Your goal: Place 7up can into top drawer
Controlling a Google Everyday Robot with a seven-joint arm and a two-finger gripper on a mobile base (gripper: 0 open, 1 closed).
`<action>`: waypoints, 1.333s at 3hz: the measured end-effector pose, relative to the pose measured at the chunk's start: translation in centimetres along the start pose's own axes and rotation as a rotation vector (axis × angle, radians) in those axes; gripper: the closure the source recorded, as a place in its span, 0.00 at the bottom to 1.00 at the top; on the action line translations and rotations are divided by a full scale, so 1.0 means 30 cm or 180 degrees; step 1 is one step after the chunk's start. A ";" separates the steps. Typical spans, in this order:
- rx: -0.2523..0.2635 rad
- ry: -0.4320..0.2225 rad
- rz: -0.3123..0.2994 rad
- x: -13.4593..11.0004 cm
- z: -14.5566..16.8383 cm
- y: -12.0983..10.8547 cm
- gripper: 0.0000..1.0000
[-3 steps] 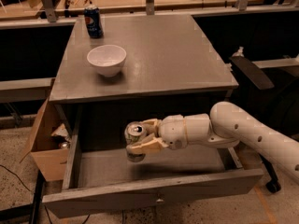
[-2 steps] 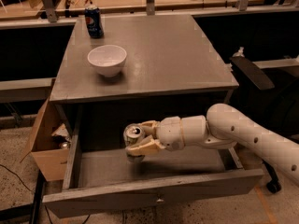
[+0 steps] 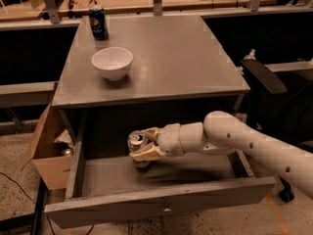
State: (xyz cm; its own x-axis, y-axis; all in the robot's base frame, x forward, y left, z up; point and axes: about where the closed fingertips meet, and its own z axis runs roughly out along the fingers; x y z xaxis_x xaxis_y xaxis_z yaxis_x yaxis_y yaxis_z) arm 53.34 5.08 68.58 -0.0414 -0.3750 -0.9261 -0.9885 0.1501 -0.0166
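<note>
The top drawer [image 3: 161, 202] is pulled out wide below the grey cabinet top, its front panel and small knob toward me. My gripper [image 3: 143, 145] reaches in from the right on the white arm and is opening at the 7up can [image 3: 137, 141]. The can stands upright, silver top and pull tab showing, low inside the drawer near its back left part. I cannot tell whether its base touches the drawer floor.
A white bowl [image 3: 112, 62] and a dark blue Pepsi can [image 3: 98, 22] stand on the cabinet top [image 3: 186, 58]. An open cardboard box [image 3: 49, 155] sits on the floor left of the drawer. A black chair arm [image 3: 264, 75] is at the right.
The gripper with the can has shifted slightly left and down inside the drawer. Bowl and Pepsi can have not moved.
</note>
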 end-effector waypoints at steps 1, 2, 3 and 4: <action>0.0053 0.0045 0.0082 0.074 0.061 -0.079 0.16; 0.0106 0.0013 0.0132 0.100 0.088 -0.142 0.00; 0.0183 -0.0004 0.0121 0.063 0.059 -0.167 0.00; 0.0279 -0.0032 0.0146 -0.014 -0.027 -0.160 0.00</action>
State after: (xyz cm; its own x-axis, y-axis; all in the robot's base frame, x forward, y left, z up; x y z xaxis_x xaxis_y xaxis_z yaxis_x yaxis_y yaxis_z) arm 57.99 3.77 69.35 -0.0844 -0.3566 -0.9304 -0.9691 0.2466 -0.0066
